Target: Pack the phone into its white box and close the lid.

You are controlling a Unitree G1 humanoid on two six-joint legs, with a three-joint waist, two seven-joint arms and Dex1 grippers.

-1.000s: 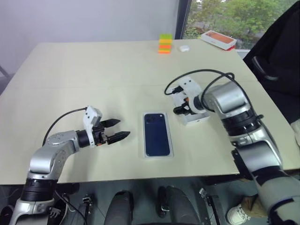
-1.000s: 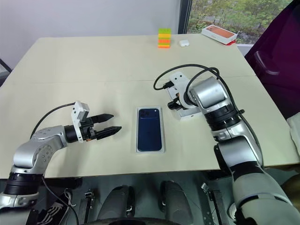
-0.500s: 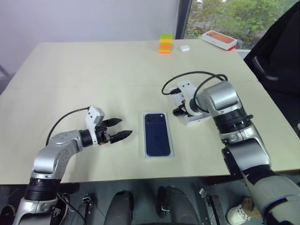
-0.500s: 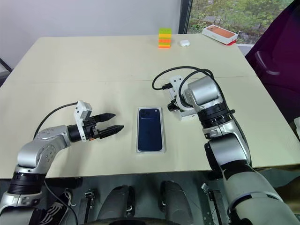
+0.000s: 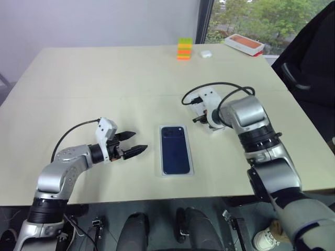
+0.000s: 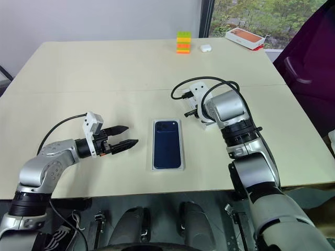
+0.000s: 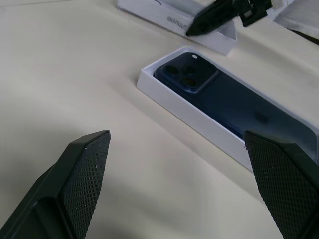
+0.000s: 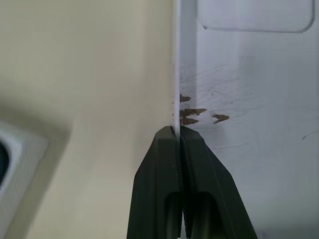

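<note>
The dark navy phone (image 5: 175, 149) lies camera side up inside the white box (image 7: 199, 119) at the table's middle front. Just right of the box sits the lid (image 8: 249, 89), plain white inside facing up. My right gripper (image 8: 175, 133) reaches down onto it, shut on the lid's thin side wall on the side facing the box. In the head views the wrist covers most of the lid (image 6: 207, 124). My left gripper (image 5: 137, 143) hovers open to the left of the box, pointing at it and holding nothing.
A stack of coloured blocks (image 5: 183, 48), a small white case (image 5: 205, 53) and an orange-topped box (image 5: 244, 44) stand at the table's far edge. A dark chair (image 5: 309, 63) is beyond the right side. Bare tabletop lies all around the box.
My right gripper's fingers have closed from open onto the lid's wall, and its wrist has tipped. The left arm, phone and box have kept still.
</note>
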